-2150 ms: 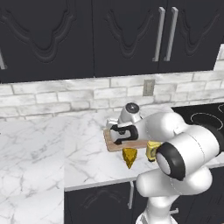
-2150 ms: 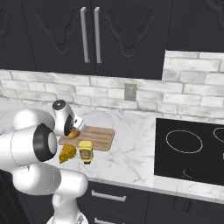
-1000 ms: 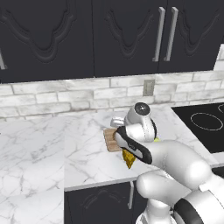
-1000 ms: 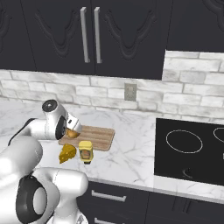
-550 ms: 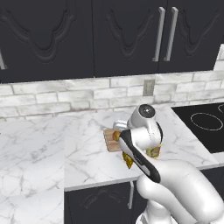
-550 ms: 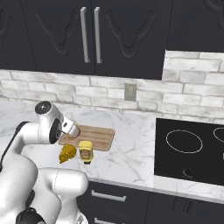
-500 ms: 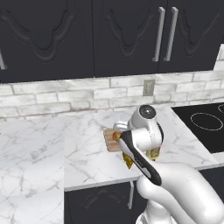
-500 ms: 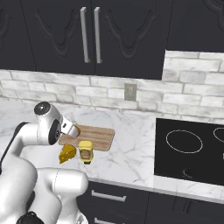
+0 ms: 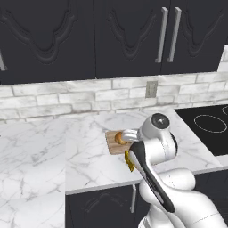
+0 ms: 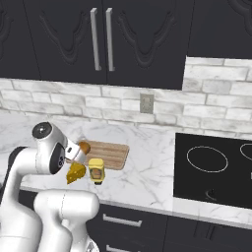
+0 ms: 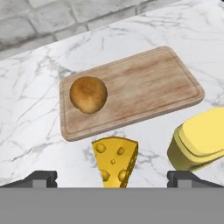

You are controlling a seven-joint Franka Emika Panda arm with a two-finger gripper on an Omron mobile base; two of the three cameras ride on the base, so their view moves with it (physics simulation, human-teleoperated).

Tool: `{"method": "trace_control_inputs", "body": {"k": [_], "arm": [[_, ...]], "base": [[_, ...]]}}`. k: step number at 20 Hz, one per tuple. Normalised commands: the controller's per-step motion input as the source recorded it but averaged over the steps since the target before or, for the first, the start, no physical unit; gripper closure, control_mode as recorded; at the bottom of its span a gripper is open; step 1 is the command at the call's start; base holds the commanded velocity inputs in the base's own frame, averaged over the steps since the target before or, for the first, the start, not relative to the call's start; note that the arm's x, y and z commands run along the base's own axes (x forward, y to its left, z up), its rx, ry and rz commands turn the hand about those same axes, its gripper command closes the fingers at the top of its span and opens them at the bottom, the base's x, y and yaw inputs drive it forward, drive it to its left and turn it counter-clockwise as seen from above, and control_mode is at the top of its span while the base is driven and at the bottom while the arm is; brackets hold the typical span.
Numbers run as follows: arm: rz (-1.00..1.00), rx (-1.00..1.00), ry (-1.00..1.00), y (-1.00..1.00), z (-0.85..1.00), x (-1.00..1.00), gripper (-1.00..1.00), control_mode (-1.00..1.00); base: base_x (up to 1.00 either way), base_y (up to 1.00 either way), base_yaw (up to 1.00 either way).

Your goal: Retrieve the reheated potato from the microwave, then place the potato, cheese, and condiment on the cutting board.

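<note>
The potato (image 11: 88, 94) already sits on the board (image 11: 144, 87), at one end; the cheese (image 11: 115, 161) lies on the desk (image 11: 35, 135) just beside the board's edge, with the condiment (image 11: 199, 140) near it. The jaws hang open and empty above the cheese, so grasping it looks like the next step: lower straight and close.

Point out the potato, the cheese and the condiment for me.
potato (image 11: 88, 94), hand view, middle of its skin.
cheese (image 11: 114, 161), hand view, holed front face of the wedge.
condiment (image 10: 96, 170), right base view, bottle's label.
</note>
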Motion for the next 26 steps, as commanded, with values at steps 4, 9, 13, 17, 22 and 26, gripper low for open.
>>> {"method": "trace_control_inputs", "body": {"k": [4,9,13,17,22,26], "arm": [[0.0,0.0,0.1,-0.12,0.16,-0.38,-1.0,-1.0],[0.0,0.04,0.14,0.0,0.12,-0.38,-1.0,-1.0],[0.0,0.02,0.04,0.0,0.03,-0.39,-1.0,-1.0],[0.0,0.0,0.0,0.0,-0.12,-0.25,-1.0,-1.0],[0.0,0.0,0.0,0.0,-0.07,0.05,-1.0,-1.0],[-0.01,0.0,0.0,0.0,-0.12,0.0,-1.0,-1.0]], "base": [[0.0,0.0,0.0],[0.0,0.0,0.0],[0.0,0.0,0.0],[0.0,0.0,0.0],[0.0,0.0,0.0],[0.0,0.0,0.0]]}}
